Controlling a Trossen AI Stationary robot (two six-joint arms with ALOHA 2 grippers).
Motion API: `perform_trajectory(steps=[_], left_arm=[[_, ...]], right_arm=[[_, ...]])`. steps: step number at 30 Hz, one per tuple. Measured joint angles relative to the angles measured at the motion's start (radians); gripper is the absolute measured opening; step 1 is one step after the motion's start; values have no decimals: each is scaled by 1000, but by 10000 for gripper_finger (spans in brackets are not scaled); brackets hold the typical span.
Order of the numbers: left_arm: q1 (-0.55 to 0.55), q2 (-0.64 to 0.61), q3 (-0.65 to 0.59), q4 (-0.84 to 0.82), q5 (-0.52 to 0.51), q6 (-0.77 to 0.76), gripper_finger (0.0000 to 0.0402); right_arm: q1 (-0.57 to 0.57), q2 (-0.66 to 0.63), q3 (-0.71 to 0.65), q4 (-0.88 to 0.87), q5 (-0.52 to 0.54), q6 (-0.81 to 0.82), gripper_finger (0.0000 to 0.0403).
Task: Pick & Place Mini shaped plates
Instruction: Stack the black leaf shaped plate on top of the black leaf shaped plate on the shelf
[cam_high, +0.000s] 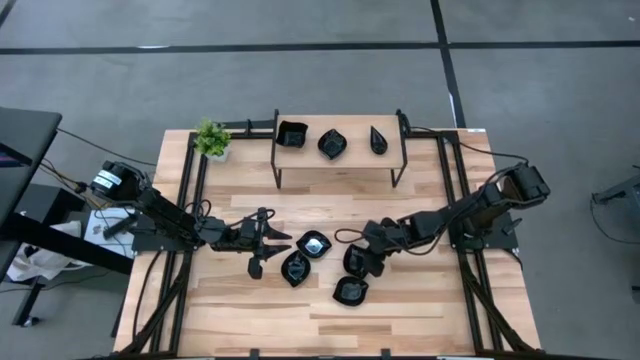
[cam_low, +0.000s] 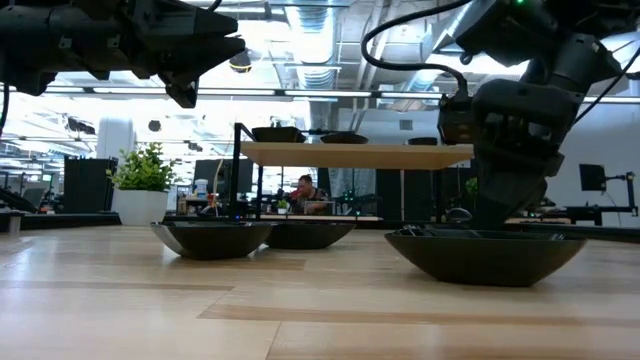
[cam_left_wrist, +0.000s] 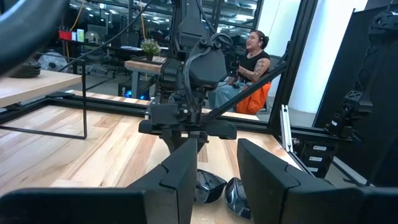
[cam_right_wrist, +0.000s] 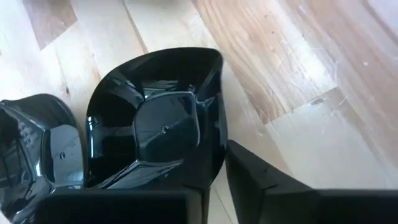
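The right gripper (cam_right_wrist: 214, 180) straddles the thin rim of a glossy black square plastic plate (cam_right_wrist: 158, 124) on the tabletop, seemingly not yet clamped; slick, light, rigid. The left gripper (cam_left_wrist: 217, 180) hovers open.

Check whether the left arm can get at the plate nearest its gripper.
Probably yes: the left gripper hovers open right beside the plate, nothing lying between them; the right gripper works elsewhere.

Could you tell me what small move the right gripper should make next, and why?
Probably finish closing, then lift straight up. The right gripper is down at the table, its fingers straddling the rim of a glossy black squarish mini plate. A second black plate lies close beside it, so a straight lift avoids nudging that.
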Motion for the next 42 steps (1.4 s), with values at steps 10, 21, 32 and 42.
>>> perform_trajectory(steps=[10,21,32,42], left_arm=[[0,0,0,1,0,0,117],[0,0,0,1,0,0,117],[0,0,1,1,0,0,117],[0,0,1,1,0,5,117]], right_arm=[[-37,0,1,1,0,-13,9],[-90,-58,38,-49,0,-63,3],[-195,-241,156,-110,17,-179,1],[-420,-223,416,-178,26,-312,1]])
